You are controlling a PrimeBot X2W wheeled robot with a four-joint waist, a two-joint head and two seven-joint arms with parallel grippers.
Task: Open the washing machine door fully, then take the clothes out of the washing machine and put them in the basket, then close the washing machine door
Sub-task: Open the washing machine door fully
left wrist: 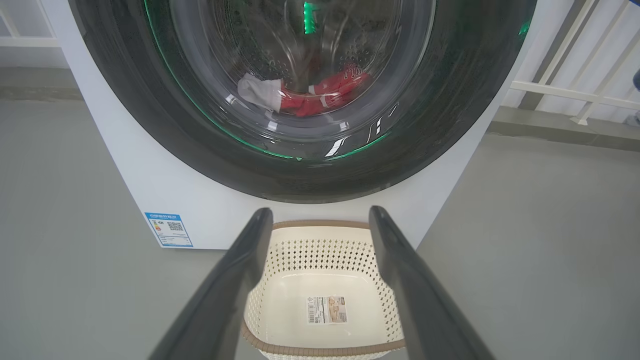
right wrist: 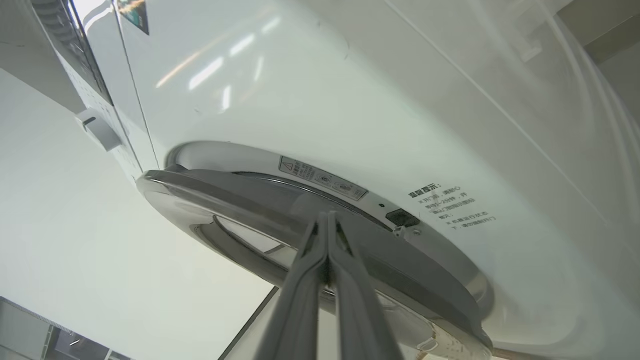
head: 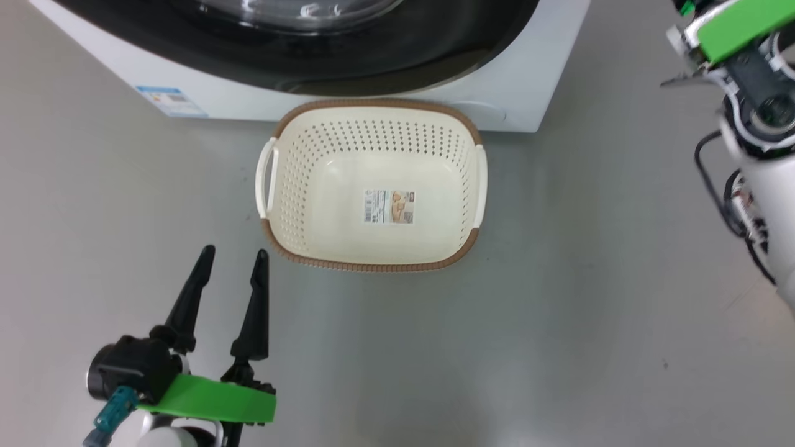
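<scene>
the step in hand is opening the washing machine door [right wrist: 225, 195]. the right gripper [right wrist: 326, 217] is clenched, its fingers pressed together with nothing between them. their tips sit at the gap between the door's rim and the front of the washing machine [right wrist: 300, 100], near the latch hole [right wrist: 400, 217].

to do it well, i judge, the thin paired tips should go behind the rim and then sweep outward along the door's own arc rather than straight out, so they don't slip off the glossy edge. the swing should carry on until the door stands fully wide.

the left gripper [head: 235, 251] is released and empty, hovering over the floor [head: 590, 310] by the basket's near left corner. the basket [head: 372, 105] stands empty on the floor at the machine's foot. the clothes [left wrist: 320, 97] lie inside, seen through the door's window.

count: one machine, one door, one basket, two grippers. the clothes are one red heap with a pale piece; i cannot tell how many garments.
</scene>
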